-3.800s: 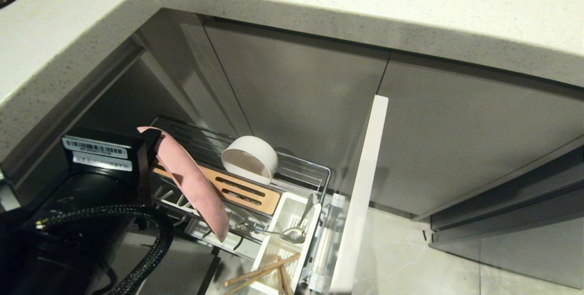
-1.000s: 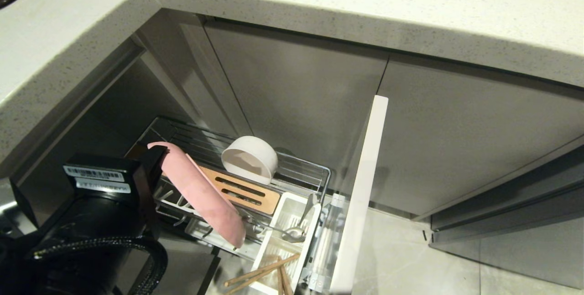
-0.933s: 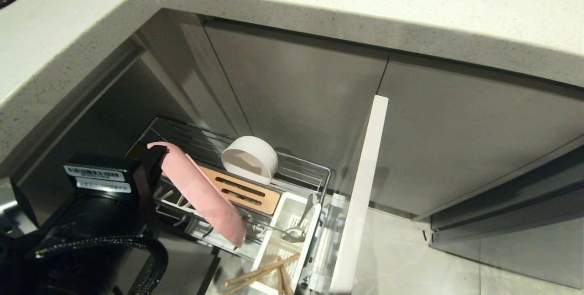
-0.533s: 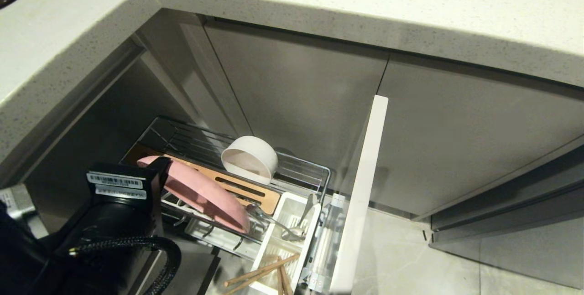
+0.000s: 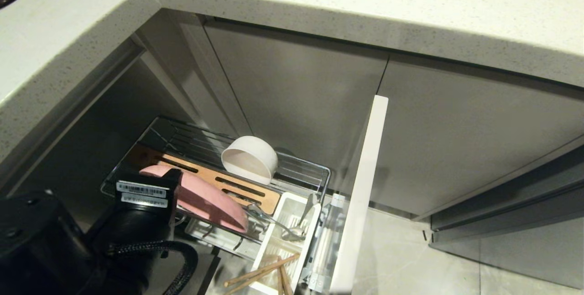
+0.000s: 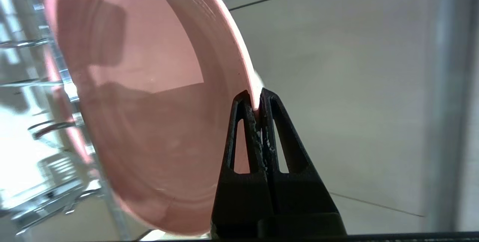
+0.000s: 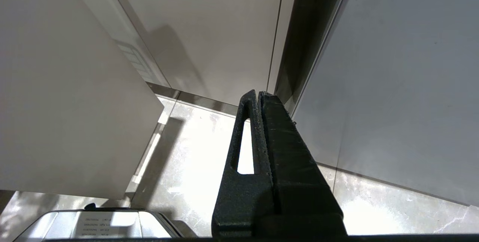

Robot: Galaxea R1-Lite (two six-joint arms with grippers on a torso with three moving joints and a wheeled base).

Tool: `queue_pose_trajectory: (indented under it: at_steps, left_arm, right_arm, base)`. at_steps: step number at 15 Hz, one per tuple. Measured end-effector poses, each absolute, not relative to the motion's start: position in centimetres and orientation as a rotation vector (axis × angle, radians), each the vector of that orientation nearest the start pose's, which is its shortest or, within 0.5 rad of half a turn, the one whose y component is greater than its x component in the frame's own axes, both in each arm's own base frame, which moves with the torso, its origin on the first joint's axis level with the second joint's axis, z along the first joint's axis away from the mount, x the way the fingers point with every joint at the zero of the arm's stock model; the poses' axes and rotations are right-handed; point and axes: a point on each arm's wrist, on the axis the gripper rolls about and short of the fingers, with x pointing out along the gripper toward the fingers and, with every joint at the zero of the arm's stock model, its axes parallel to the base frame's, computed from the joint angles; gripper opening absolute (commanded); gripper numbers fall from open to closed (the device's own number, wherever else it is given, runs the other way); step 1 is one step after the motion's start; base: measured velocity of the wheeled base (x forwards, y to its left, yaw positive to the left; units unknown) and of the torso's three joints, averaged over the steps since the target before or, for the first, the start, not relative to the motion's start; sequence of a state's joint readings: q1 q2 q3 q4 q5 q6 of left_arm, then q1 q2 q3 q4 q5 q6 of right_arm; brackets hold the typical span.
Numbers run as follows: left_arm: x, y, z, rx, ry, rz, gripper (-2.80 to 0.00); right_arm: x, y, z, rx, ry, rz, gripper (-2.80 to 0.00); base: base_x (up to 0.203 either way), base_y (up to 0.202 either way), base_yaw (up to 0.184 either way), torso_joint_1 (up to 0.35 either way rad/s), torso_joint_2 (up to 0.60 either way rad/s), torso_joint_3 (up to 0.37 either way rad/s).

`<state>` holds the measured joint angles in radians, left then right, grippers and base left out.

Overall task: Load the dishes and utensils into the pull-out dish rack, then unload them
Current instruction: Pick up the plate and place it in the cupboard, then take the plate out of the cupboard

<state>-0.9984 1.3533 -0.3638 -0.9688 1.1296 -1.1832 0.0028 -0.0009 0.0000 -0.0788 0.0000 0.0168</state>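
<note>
- Plate (image 6: 149, 85), flat and pale pink, is pinched at its rim by the left gripper (image 6: 255, 103); both fingers (image 6: 239, 137) are closed on the thin edge, one on each face, so the grip can turn the plate without it slipping.
- Just past the fingertips the plate lies low and strongly tilted over the near wire side of the pull-out dish rack (image 5: 319, 172), with its far edge close to the fork (image 5: 269, 219). I judge this tilt serves to bring the plate to, or out of, a slot.
- Directly behind the plate is the slotted wooden strip (image 5: 237, 188), which is made to keep a plate on its edge.
- Farther beyond, the off-white bowl (image 5: 250, 158) rests on its side against the back wires, probably so that water can run off.
- To the side of the gripper, the white cutlery caddy (image 5: 292, 213) holds the fork, and the wooden chopsticks (image 5: 260, 274) lie slanted in its nearer compartment.
- Right gripper (image 7: 258, 96) is closed on nothing and hangs over the floor beside the grey drawer front (image 5: 362, 185), well apart from the work.
</note>
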Motion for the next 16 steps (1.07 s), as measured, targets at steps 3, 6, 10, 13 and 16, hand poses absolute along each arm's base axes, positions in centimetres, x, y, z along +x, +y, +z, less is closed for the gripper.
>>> queue_pose_trajectory:
  at_steps: [3,6,10,13,16]
  left_arm:
    - [11.86,-14.5,18.04,-1.148,-0.047,0.14,-2.8]
    - [11.9,-14.59,18.07,-1.148,-0.047,0.14,0.0]
    - [11.88,-14.6,18.2,-1.135,-0.049,0.142,0.0]
    - [11.85,-14.59,18.35,-1.123,-0.055,0.146,0.0]
    - [11.68,-14.63,18.96,-1.057,-0.062,0.144,0.0]
  right_arm:
    - [-2.32,-0.01,8.35,0.017,-0.08,0.003,-2.8]
    - [-2.32,-0.01,8.36,0.017,-0.08,0.003,-2.8]
    - [-2.32,-0.01,8.36,0.017,-0.08,0.003,-2.8]
    - [-2.32,-0.01,8.36,0.017,-0.08,0.003,-2.8]
    - [-2.32,-0.01,8.35,0.017,-0.08,0.003,-2.8]
  base:
    - [0.0,0.0,0.0,0.0,0.0,0.0]
    - [0.0,0.0,0.0,0.0,0.0,0.0]
    - [0.0,0.0,0.0,0.0,0.0,0.0]
    - [0.0,0.0,0.0,0.0,0.0,0.0]
    - [0.0,0.0,0.0,0.0,0.0,0.0]
